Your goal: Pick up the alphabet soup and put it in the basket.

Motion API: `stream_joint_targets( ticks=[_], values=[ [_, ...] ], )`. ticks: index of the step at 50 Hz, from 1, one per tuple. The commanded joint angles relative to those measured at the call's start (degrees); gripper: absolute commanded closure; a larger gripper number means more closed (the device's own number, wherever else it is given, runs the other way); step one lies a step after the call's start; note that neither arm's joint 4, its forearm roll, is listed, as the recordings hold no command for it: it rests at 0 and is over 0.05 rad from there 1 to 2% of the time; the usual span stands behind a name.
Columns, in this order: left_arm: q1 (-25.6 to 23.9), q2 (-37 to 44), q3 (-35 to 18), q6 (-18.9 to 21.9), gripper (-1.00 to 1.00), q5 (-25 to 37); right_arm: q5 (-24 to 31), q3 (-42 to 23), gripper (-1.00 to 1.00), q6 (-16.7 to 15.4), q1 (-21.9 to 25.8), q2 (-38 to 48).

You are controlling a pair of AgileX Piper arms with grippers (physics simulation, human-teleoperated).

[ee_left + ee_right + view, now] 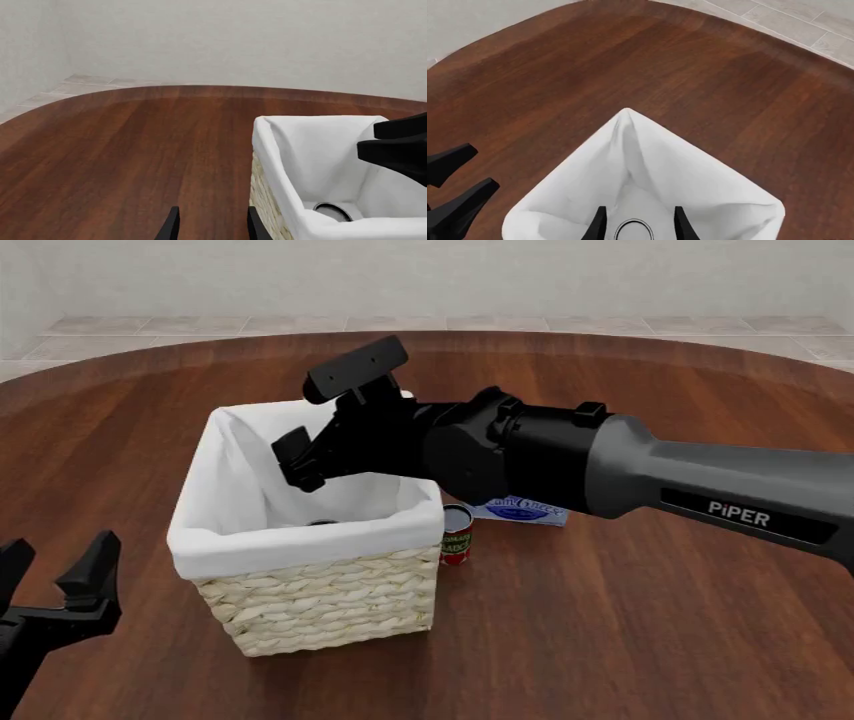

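Landmark: basket (320, 590), woven, white-lined, standing on the counter (641, 640).
Alphabet soup (634, 229): upright on the basket floor, only its silver round top showing; it also shows in the left wrist view (333, 211).
Right pincer (636, 220): hanging above the basket interior, fingers spread either side of the can top, gripping nothing.
Left pincer (54, 575): beside the basket, low over the counter, fingers spread, empty.
Other items: small red and green can (457, 535) just beside the basket; flat blue-printed packet (523, 510) behind that can.
Step in hand: release, judged done; soup is apart from the fingers.
Next move: lift the right arm straight up, clear of lining and rim.
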Motion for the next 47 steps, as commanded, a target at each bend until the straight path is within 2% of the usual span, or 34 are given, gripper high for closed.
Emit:
stream_joint_targets(
  ticks=[1,14,31,47],
  values=[
    [0.0,0.9,0.0,0.0,-1.0,-0.8,0.2,-0.1,-1.0,0.4,0.2,-0.4],
    [0.0,2.2,0.0,-0.1,-1.0,-2.2,1.1,-0.2,-1.0,1.0,1.0,-2.9],
    [0.0,0.4,0.0,0.0,-1.0,-0.6,2.2,0.1,-1.0,1.0,0.9,-7.1],
    [-0.2,-2.4,0.0,0.1,-1.0,1.8,0.9,3.8,-1.0,1.2,-0.2,-13.1]
  ],
)
